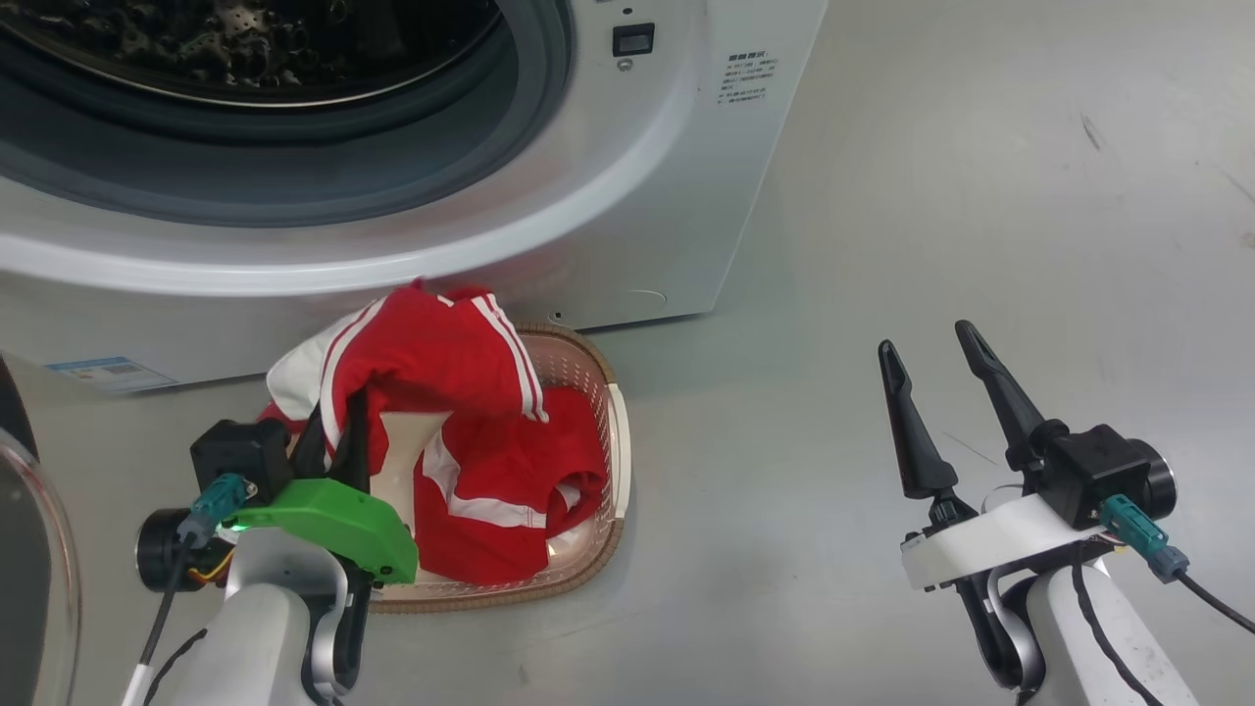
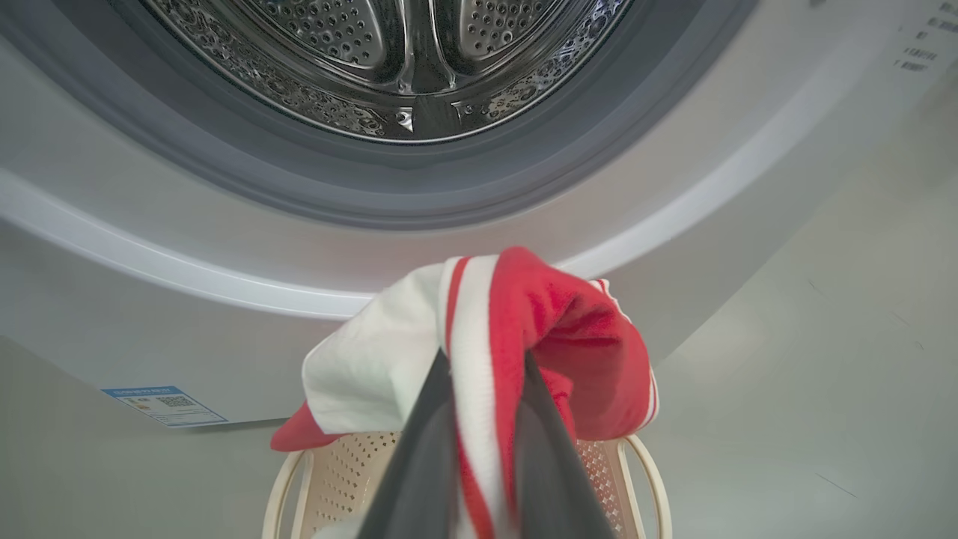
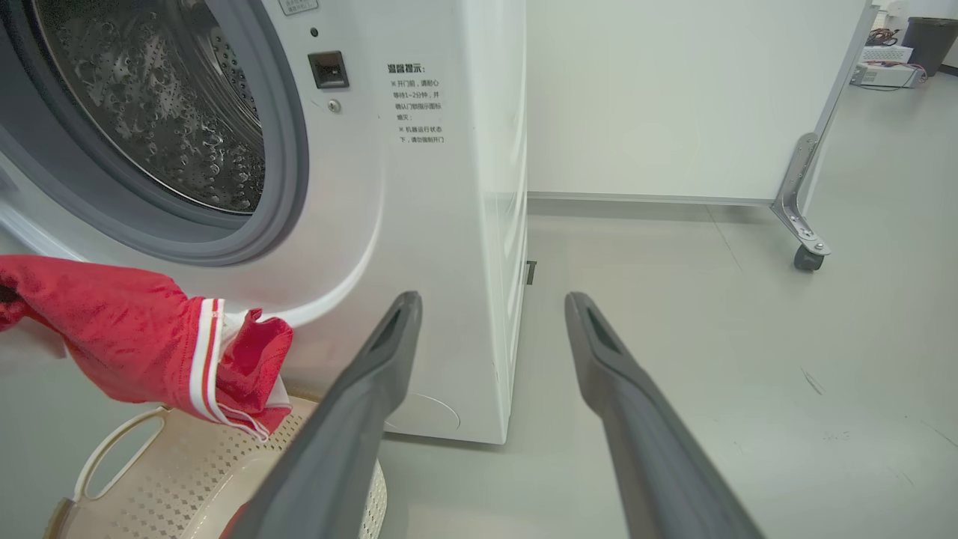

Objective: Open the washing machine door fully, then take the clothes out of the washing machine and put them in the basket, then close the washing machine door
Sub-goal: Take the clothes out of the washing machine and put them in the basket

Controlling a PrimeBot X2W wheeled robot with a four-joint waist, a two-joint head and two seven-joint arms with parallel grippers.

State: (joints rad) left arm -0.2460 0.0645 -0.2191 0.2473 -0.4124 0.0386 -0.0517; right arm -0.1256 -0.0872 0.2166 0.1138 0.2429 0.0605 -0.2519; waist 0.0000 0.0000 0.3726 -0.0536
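The washing machine [image 1: 637, 196] stands open, its steel drum [image 2: 389, 52] showing nothing inside. Part of the washing machine door [image 1: 25, 549], its clear glass bulge, shows at the far left edge. My left gripper [image 1: 338, 422] is shut on a red and white striped garment [image 2: 569, 329], held up over the basket [image 1: 618, 441] just below the machine's front. A second piece of the red clothes [image 1: 510, 480] lies in the basket. Off to the right, my right gripper [image 1: 927, 341] hovers open above the floor, holding nothing.
The blue label [image 1: 108, 373] sits low on the washer's front. A white wheeled partition [image 3: 673, 97] with a caster [image 3: 808, 258] stands behind and right of the washer. Bare grey floor [image 1: 980, 196] spreads to the right of the basket.
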